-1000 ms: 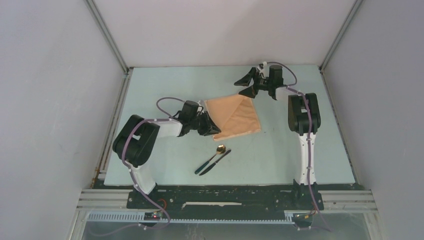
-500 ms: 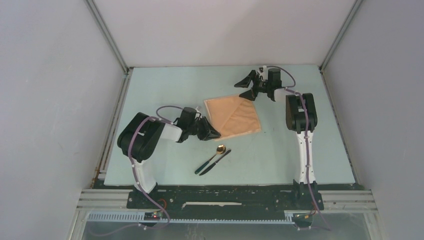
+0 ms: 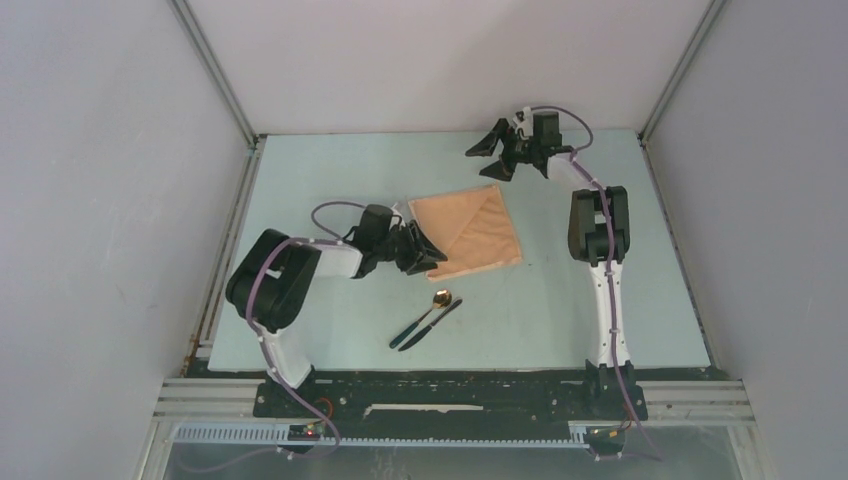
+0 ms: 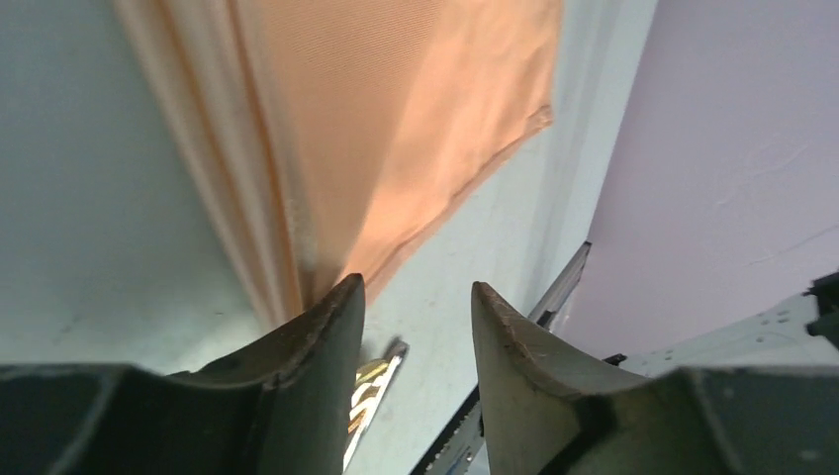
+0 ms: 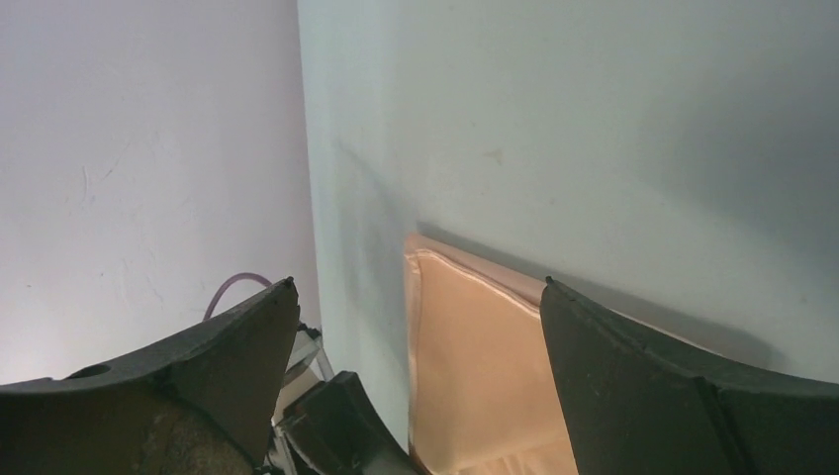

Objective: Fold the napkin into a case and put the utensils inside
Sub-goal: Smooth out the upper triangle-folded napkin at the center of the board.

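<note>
**Napkin Lying Square, Left Gripper Working Its Near Corner**

The table (image 3: 600,300) is carrying the napkin (image 3: 470,232) flat at its centre, folded to a square and, by my judgement, needing more folds. The left gripper (image 3: 432,258) is hovering at the napkin's near-left corner, jaws partly apart and gripping nothing, with one fingertip just beside the layered edge. The right gripper (image 3: 488,160) is hanging wide open and empty beyond the far corner. For a clean fold, the left should be pinching every layer before lifting. The spoon (image 3: 432,305) and knife (image 3: 436,322) are lying just off the near edge.

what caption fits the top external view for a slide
Left gripper at a corner of the folded napkin, right gripper open beyond it, utensils lying loose nearby
</note>
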Controlling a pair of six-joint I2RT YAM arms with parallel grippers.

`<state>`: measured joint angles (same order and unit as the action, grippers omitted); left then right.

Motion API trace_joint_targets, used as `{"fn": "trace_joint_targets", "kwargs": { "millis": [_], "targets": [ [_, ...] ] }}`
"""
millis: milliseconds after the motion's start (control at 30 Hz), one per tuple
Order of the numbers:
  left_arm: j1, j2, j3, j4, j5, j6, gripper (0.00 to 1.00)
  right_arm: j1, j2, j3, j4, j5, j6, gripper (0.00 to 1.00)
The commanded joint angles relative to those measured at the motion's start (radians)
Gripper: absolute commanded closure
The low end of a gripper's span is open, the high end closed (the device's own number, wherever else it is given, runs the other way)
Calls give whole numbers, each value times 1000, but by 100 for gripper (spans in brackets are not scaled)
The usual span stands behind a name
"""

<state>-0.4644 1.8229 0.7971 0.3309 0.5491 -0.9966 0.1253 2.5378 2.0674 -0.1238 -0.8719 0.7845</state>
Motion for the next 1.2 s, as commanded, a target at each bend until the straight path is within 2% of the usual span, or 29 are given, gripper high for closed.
{"fn": "trace_joint_targets", "kwargs": {
  "millis": [0,200,267,433,533,633,733,800,900,967,1167],
  "targets": [
    [3,-124,101,-98,6,22,49,7,-80,87,-200,36,-116,0],
    [56,-206,249,-463,-217,195,43,51,-252,-39,-333,176,-266,1],
    [90,-188,301,-537,-271,198,45,90,-315,-105,-329,259,-297,5],
    [143,-177,323,-541,-318,165,52,196,-351,-213,-202,354,-281,29],
    [167,-158,333,-544,-309,136,64,250,-310,-208,-128,363,-262,43],
    [177,-191,301,-534,-317,127,67,287,-223,-121,-130,380,-264,43],
    [177,-250,242,-541,-336,143,66,320,-132,1,-211,451,-292,41],
    [177,-290,186,-528,-333,141,66,342,-96,50,-250,530,-309,42],
    [176,-338,110,-516,-322,150,53,370,-67,100,-298,661,-330,43],
    [176,-369,70,-520,-335,164,48,386,-54,127,-327,724,-348,47],
    [176,-444,-1,-544,-361,193,42,441,-29,166,-359,843,-406,48]
  ]
}}
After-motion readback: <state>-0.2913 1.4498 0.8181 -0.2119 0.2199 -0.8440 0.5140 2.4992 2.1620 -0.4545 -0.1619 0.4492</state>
